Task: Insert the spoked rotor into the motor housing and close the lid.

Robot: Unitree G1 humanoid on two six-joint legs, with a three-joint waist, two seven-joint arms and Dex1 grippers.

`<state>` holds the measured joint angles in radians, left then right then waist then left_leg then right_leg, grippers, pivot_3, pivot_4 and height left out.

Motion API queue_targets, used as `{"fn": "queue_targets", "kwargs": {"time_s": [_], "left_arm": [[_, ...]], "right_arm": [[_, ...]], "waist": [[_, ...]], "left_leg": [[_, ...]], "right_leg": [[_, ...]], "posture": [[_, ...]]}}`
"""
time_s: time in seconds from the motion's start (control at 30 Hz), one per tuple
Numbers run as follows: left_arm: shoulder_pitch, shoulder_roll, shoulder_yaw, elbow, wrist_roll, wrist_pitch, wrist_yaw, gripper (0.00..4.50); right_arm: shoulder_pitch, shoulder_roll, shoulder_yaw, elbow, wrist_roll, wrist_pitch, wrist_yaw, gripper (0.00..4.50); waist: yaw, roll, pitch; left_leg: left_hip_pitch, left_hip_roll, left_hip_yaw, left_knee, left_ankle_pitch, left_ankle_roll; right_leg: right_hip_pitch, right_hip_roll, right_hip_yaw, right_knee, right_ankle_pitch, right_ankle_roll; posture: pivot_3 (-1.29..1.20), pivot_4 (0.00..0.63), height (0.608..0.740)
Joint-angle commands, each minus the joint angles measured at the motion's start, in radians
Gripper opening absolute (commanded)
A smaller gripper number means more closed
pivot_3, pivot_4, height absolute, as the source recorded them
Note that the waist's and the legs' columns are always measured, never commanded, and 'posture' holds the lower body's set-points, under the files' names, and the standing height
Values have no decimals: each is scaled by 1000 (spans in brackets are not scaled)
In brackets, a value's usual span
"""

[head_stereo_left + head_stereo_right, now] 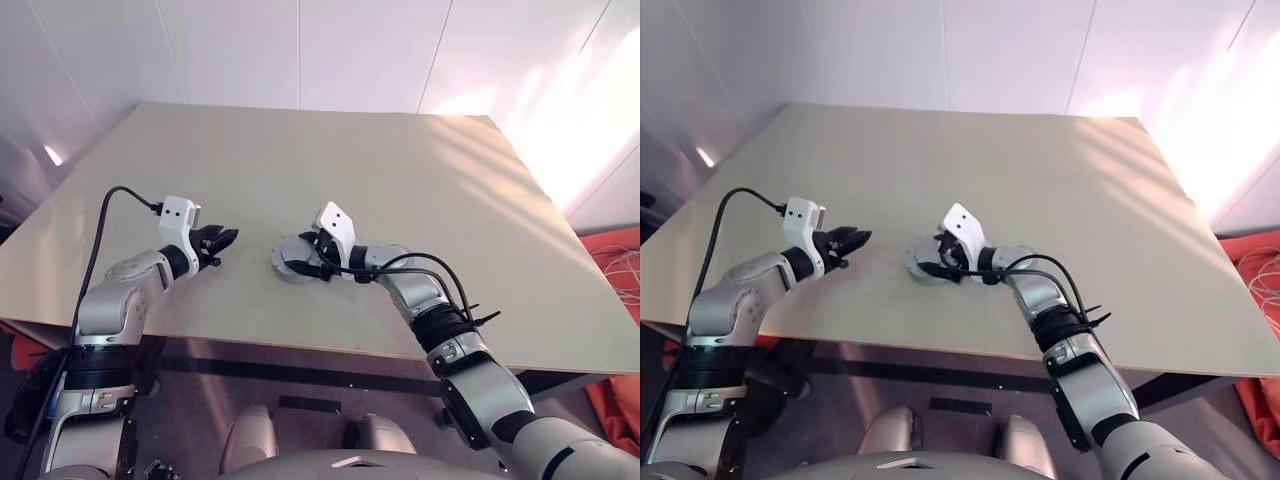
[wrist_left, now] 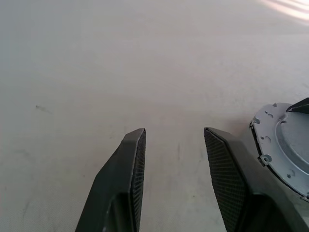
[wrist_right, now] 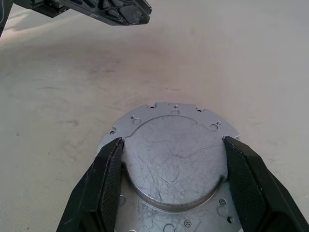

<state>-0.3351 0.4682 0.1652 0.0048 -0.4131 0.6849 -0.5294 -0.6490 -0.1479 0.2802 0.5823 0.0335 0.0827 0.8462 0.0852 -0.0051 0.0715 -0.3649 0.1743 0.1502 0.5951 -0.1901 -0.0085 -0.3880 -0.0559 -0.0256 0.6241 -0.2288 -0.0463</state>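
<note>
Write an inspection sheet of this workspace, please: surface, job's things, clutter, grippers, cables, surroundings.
Surface: beige table, bare around the work.
Job's things: round grey metal disc sitting on a wider silver plate with small holes; which motor part it is cannot be told.
Clutter: nothing seen.
Grippers: left gripper open and empty, above the table beside the plate; right gripper has its fingers against both sides of the disc.
Cables: one black cable along the left arm, another along the right.
Surroundings: white wall; red thing on the floor at the right.

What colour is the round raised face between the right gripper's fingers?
Pale scuffed silver-grey metal, on a flanged plate of the same colour; clearest in the right wrist view.
</note>
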Motion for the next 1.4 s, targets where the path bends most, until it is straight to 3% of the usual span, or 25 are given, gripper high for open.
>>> {"fn": "queue_targets", "kwargs": {"time_s": [0.03,0.33,0.5,0.6,0.77,1.0,1.4], "left_arm": [[-7,4,18,-45,-14,-4,3,2022],[-9,-23,23,-60,-43,20,12,2022],[-36,-120,-3,-68,-122,93,13,2022],[-67,-172,-1,-54,-163,117,8,1498],[-123,-222,-1,-24,-209,140,-3,46],[-163,-263,-4,60,-248,199,6,46],[-259,-271,-6,317,-184,344,118,46]], "right_arm": [[-1,-28,16,59,-50,16,-13,3127],[0,-51,47,93,-69,17,3,3127],[-4,-52,47,91,-65,19,5,3127],[-4,-52,48,88,-65,21,4,3127],[-3,-54,49,83,-67,23,-4,3127],[-2,-52,47,75,-66,26,-17,3127],[1,-53,43,61,-68,27,-41,3127]], "waist": [[0,0,0],[2,1,-1],[4,2,-2],[5,2,-2],[5,2,-2],[4,3,-2],[6,4,-3]], "left_leg": [[0,0,0,0,0,0],[3,0,0,0,0,0],[3,-1,0,0,0,0],[3,-1,0,0,0,0],[3,-1,0,0,0,0],[3,-1,1,0,0,0],[3,-1,0,-2,0,0]], "right_leg": [[0,0,0,0,-1,1],[4,-1,0,-1,-1,2],[5,-1,0,-1,-1,2],[4,-1,0,-1,-1,2],[4,-1,0,-2,-1,2],[4,-1,0,-2,-1,2],[4,-1,0,-5,-1,2]], "posture": [[0,0,740],[0,0,740],[0,0,740],[0,0,740],[0,0,740],[0,0,740],[0,0,740]]}}
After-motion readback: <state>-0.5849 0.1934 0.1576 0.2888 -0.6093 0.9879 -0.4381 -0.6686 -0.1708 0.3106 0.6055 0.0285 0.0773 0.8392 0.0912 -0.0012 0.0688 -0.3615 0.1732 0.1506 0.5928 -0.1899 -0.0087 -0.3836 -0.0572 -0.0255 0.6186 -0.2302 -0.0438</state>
